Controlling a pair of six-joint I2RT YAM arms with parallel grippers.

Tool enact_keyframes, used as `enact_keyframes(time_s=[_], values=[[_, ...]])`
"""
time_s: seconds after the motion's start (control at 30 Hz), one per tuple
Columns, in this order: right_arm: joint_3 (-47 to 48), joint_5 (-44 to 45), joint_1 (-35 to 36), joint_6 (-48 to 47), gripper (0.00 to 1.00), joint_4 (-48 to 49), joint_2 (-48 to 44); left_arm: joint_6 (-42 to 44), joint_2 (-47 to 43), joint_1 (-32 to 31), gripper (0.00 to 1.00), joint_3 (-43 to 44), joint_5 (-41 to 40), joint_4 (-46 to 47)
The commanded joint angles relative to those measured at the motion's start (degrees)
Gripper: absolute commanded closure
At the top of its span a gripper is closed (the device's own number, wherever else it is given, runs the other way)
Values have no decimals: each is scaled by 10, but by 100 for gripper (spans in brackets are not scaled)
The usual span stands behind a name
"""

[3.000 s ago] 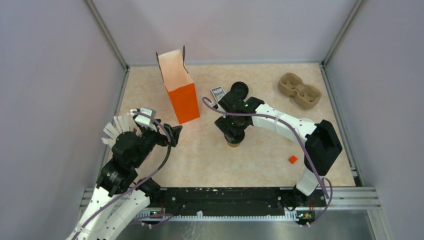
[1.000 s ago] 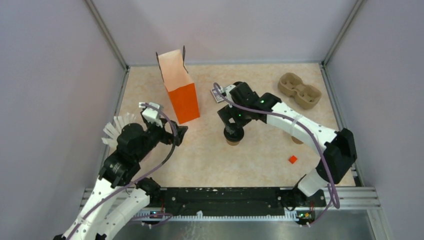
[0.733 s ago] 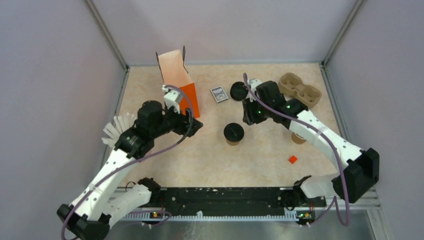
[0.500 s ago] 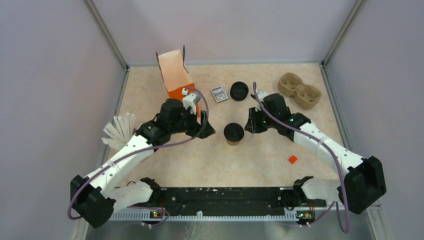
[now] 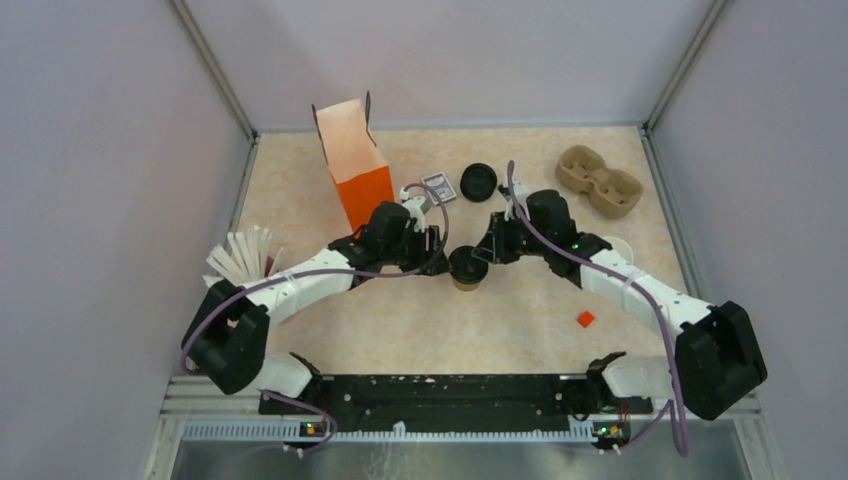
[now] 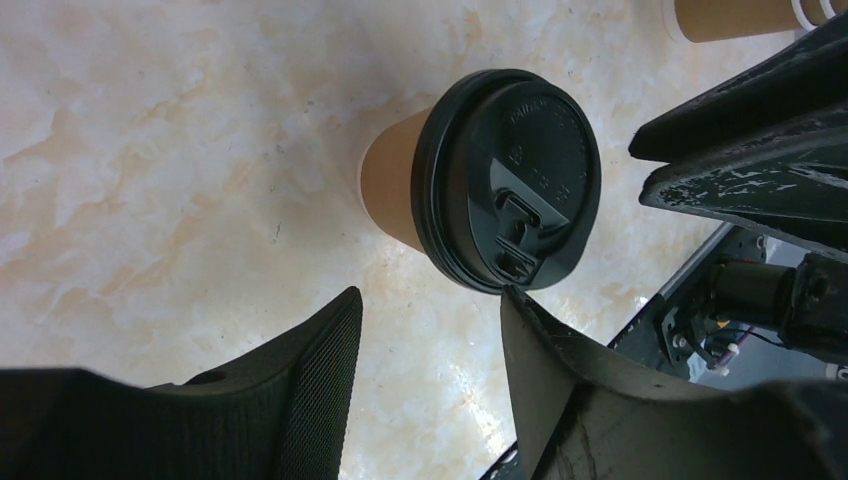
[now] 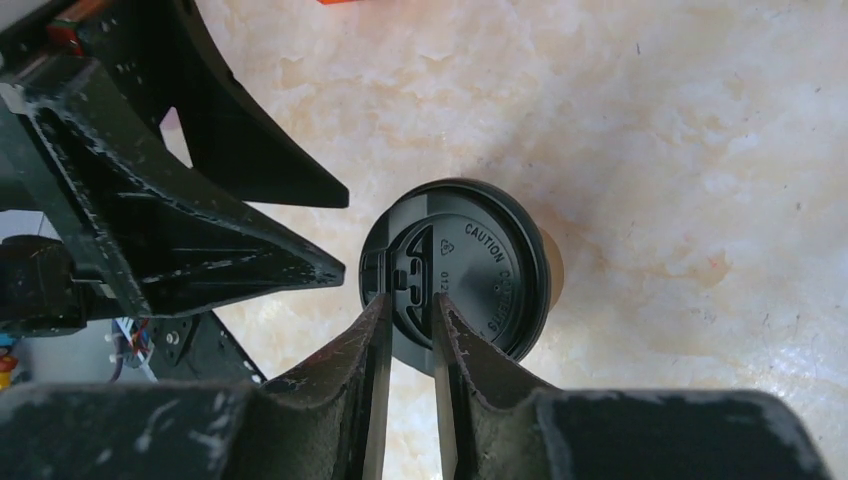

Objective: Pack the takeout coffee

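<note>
Half a second back the left arm was short of the cup (image 5: pixel 466 270) and the right arm stood off to its right. Now both have closed in from either side, and the left jaws have narrowed to about half open. The cup stands upright at the middle of the tabletop (image 5: pixel 400 330), below and right of the orange bag (image 5: pixel 360 190). It is a short kraft-tan paper cup with a round black lid (image 7: pixel 470 270) seated on top, its sip tab raised. In the left wrist view the left jaws are spread, and the cup sits just beyond their tips at upper centre, not between them. In the right wrist view the right jaws are almost pressed together, leaving only a thin slit. Their tips are over the lid's near edge by the tab, and I cannot tell whether they touch it. "CAUTION" is embossed on the lid; the smaller lettering is too fine to read. A spare lid (image 5: pixel 479 181) lies above the cup in the top view.
</note>
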Motion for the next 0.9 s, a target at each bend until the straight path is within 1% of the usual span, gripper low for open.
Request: enact_keyframes(time_s=[0.0,0.13,0.17,0.23,0.3,0.43,0.5,0.73,0.87], values=[[-3,-13,-13,0,79,53,15,-8,18,-1,42,12,-21,70],[-6,-20,-22,-5,80,58,39,-4,25,-1,43,10,-25,84],[-10,-20,-23,-5,80,64,43,-6,26,-1,42,7,-21,95],[-21,-22,-24,-5,80,77,49,-9,26,-1,36,2,0,113],[-28,-22,-25,-5,80,83,58,-11,23,-1,35,-6,21,133],[-45,-22,-25,-5,81,84,76,-11,16,-2,32,-8,7,131],[-53,-21,-25,-3,81,104,77,-7,20,-1,32,-8,-3,130],[-67,-11,-26,0,82,108,70,0,54,-1,40,-8,-31,122],[-76,-9,-26,1,82,110,70,7,61,-1,47,-19,-46,128]])
